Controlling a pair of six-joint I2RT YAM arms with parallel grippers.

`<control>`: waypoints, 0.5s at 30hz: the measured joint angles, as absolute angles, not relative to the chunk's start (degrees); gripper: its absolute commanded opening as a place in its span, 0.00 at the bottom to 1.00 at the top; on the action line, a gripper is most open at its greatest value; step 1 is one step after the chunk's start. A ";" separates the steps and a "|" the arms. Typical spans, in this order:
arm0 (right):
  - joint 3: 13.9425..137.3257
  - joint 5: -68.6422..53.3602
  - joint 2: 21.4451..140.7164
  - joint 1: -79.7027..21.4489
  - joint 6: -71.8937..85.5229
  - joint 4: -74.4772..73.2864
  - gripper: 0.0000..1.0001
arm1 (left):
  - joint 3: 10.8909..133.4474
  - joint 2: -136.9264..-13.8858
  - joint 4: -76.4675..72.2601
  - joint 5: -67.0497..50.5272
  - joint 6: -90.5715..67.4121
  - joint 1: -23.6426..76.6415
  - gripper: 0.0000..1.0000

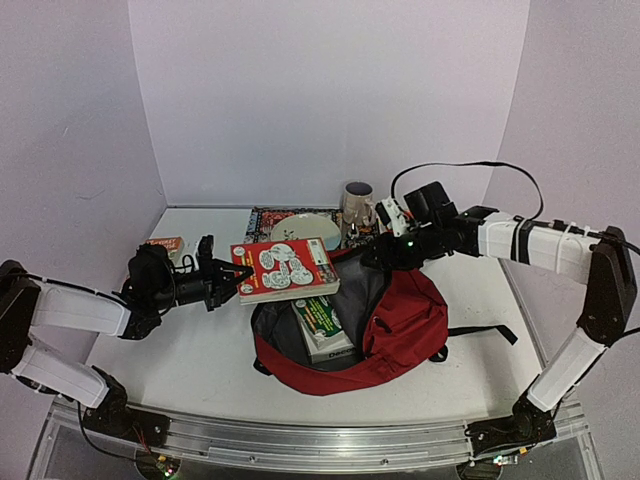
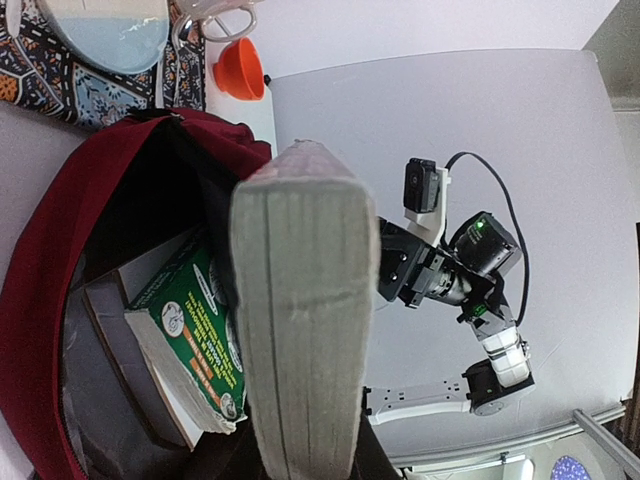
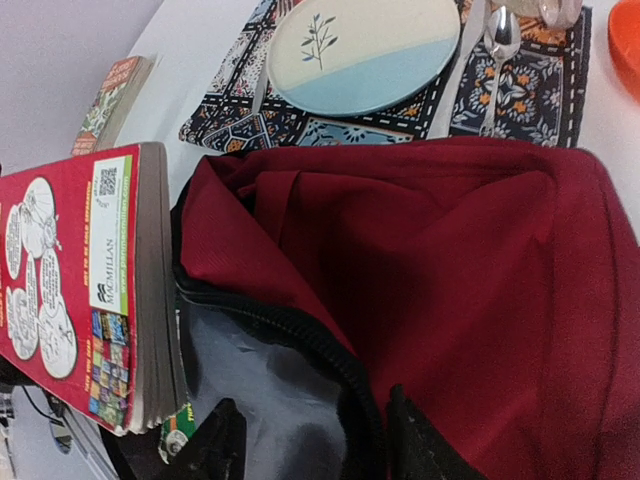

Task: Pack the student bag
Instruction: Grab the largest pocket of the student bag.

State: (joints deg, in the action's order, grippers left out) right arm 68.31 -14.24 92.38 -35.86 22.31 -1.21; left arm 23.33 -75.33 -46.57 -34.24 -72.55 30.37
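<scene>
Left gripper clamps thick red paperback book at frame ctr, over dark-red fabric backpack; right gripper straddles its rim (grip: can't tell).

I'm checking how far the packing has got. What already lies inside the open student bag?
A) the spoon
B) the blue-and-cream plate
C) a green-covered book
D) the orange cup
C: a green-covered book lies inside the open student bag, while the plate sits outside, behind the bag, and the red book is not inside yet.
</scene>
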 measured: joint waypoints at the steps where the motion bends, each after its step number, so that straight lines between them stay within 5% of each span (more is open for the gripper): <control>1: 68.64 -14.40 92.80 -36.08 22.25 -1.54 0.18 | 23.08 -74.62 -45.65 -34.24 -72.52 30.32 0.00; 4: 69.36 -14.68 93.27 -36.54 21.91 -2.63 0.01 | 22.58 -72.27 -42.66 -34.24 -72.11 30.20 0.00; 15: 73.25 -13.58 88.29 -36.85 19.94 -4.74 0.00 | 22.35 -66.58 -34.13 -35.36 -70.57 29.93 0.00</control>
